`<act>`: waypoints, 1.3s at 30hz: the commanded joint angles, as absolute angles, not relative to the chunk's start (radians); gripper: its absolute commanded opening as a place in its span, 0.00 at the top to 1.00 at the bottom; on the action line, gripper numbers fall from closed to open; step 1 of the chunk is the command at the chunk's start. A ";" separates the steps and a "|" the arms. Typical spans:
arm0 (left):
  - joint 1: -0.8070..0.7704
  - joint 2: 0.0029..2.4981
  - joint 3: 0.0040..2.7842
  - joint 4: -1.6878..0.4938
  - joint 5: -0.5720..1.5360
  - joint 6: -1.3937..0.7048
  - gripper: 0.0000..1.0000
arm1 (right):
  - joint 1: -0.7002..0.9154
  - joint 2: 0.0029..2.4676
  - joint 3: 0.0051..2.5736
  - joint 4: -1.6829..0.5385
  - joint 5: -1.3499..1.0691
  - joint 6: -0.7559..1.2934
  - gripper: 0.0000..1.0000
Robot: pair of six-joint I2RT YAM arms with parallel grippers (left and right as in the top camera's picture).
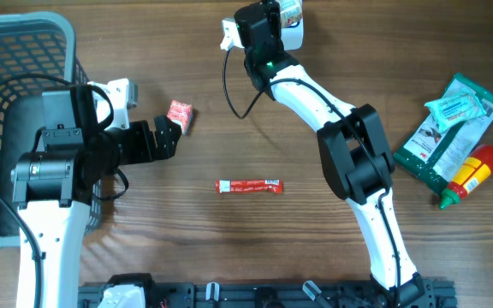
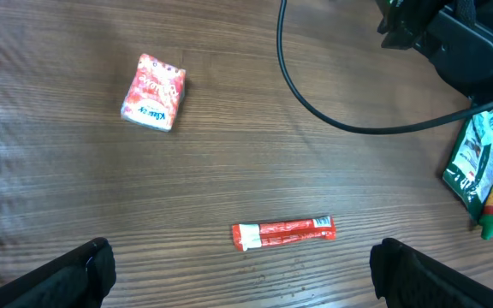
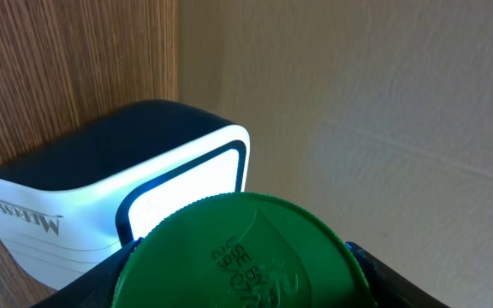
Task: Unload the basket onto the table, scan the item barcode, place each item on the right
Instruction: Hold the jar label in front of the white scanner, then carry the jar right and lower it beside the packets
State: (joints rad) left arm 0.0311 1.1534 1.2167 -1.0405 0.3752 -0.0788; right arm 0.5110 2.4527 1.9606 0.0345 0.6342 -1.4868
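Green-lidded container (image 3: 238, 252), rigid, probably slick, sits pinched by its sides in the right gripper (image 1: 288, 17) before the scanner (image 3: 101, 197); left gripper (image 2: 246, 282) gapes.

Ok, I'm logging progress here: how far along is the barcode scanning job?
Done: the green pouch, blue packet and red bottle at the right look finished; no item shows in the basket's visible part. In hand: the right gripper holds a green-lidded container up to the scanner. Left: the red stick pack and small red packet lie on the table; the left gripper has its jaws open, empty.
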 commanded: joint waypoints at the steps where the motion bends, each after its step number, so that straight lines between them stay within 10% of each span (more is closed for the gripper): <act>1: 0.031 1.152 1.224 -1.039 0.391 -0.056 0.00 | 0.500 2.466 1.991 0.046 0.674 -1.480 0.96; 11: 0.031 1.152 1.224 -1.039 0.391 -0.056 0.00 | 0.414 2.344 1.991 -0.141 0.722 -1.040 0.96; 22: 0.031 1.152 1.224 -1.039 0.391 -0.056 0.00 | -0.188 2.074 1.985 -0.802 -0.154 -0.249 0.96; 39: 0.031 1.152 1.224 -1.039 0.391 -0.056 0.00 | -0.330 2.080 1.663 -0.440 -0.276 -0.068 0.96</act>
